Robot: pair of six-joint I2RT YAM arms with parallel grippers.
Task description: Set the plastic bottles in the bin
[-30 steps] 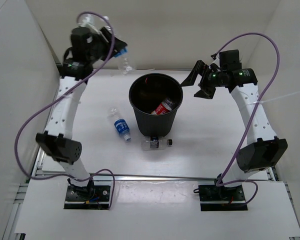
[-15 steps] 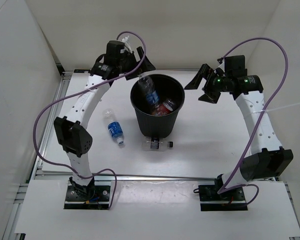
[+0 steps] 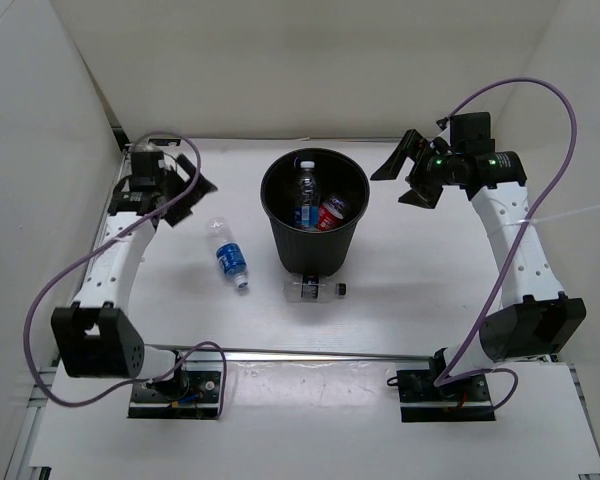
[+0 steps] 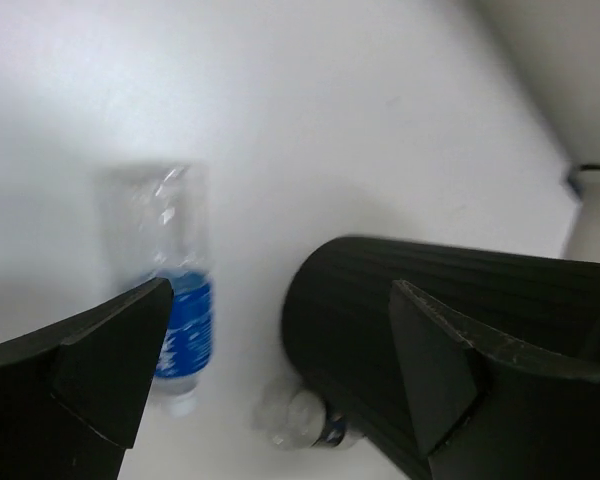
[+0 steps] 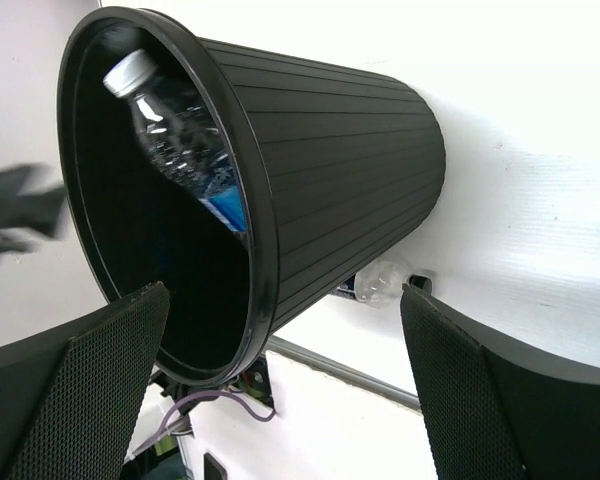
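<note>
- Bin (image 3: 310,255): standing upright mid-desk (image 3: 410,270), between the two arms.
- Inner blue-labelled bottle (image 3: 304,196) and red-labelled bottle (image 3: 330,213): lying inside the bin. No orange bottle is showing in any view.
- Loose blue-labelled bottle (image 3: 229,256): lying on the desk just left of the bin and apart from it. Its long axis is running roughly far-to-near, with the cap pointing toward the near edge.
- Dark-labelled bottle (image 3: 312,289): lying against the near side of the bin's base. Its long axis is running left-to-right, with the black cap pointing right.
- Left end effector (image 3: 195,200): hovering with fingers spread wide and carrying nothing. The loose blue-labelled bottle is lying near it, off toward the bin and the near edge. The left arm is sitting clearly nearer, so this bottle is looking like its pick, with the fingers closing across the far-to-near axis.
- Right end effector (image 3: 395,187): hanging beside the bin's right rim, fingers spread wide and carrying nothing.
</note>
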